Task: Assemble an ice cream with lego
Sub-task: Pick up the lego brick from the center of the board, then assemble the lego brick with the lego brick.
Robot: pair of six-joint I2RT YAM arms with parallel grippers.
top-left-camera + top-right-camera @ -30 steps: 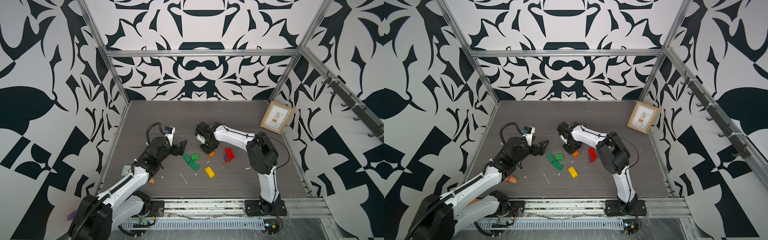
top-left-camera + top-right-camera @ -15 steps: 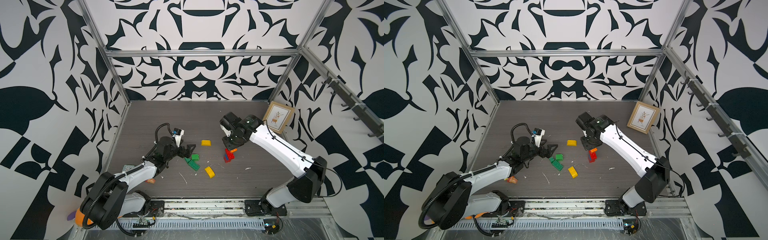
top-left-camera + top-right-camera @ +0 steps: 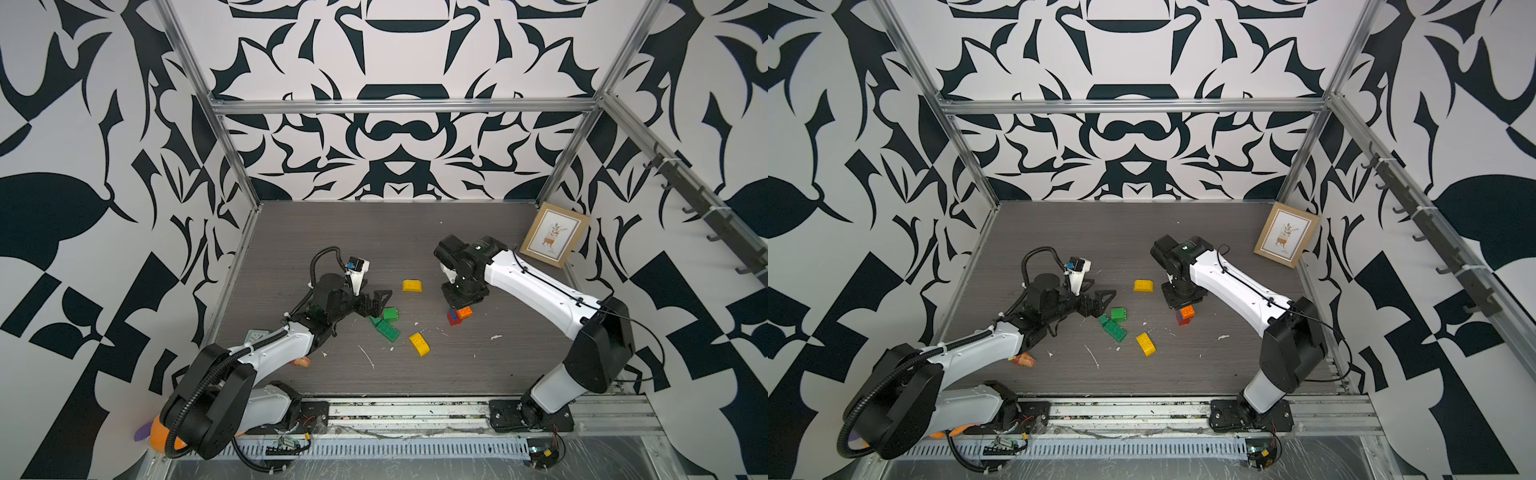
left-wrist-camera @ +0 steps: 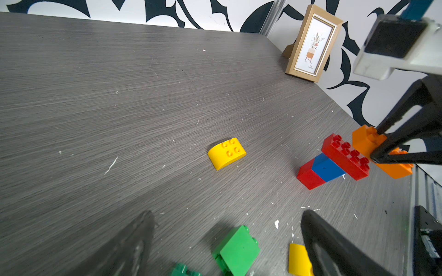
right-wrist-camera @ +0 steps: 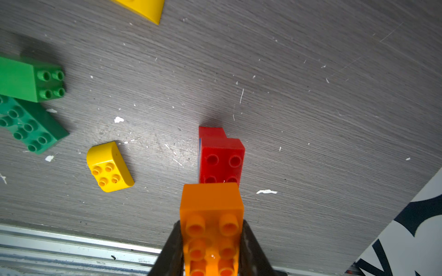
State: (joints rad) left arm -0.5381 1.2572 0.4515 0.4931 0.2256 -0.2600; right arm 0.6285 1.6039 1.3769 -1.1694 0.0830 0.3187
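Top views: your right gripper [image 3: 462, 308] is clamped on the long orange studded plastic brick [image 3: 465, 312], w/ the red-and-blue plastic brick stack [image 3: 454, 319] right under its fingers. A sec ago that arm was folded in over mid-table, the orange brick by its tips on the grey wood-grain table [image 3: 374, 232]. Now the brick's been carried to the stack, so you're prob. adding a layer to the cone. The move also uncovered a yellow dome-shaped plastic brick [image 3: 412, 285], well apart from the right fingers. Your left gripper [image 3: 376, 303] has slid fwd, jaws wide, nothing in them. The square green plastic brick [image 3: 390, 314] and long green plastic brick [image 3: 386, 330] lie just beyond its tips.

Left wrist: the left fingers [image 4: 134, 243] frame the square green brick [image 4: 236, 251], not touching it. Ahead, the orange brick [image 4: 366, 139] hangs just above the stack's red top brick [image 4: 345, 155], right fingers [image 4: 406, 143] pinching it.

Right wrist: the orange brick [image 5: 211, 227] fills the gap between the fingers [image 5: 172, 251] and overlaps the red studs [image 5: 221, 155]. It's not pressed home yet. The second yellow dome-shaped plastic brick [image 5: 108, 167] lies apart from the fingers. Both domes and both greens are loose, so plenty's left to build.
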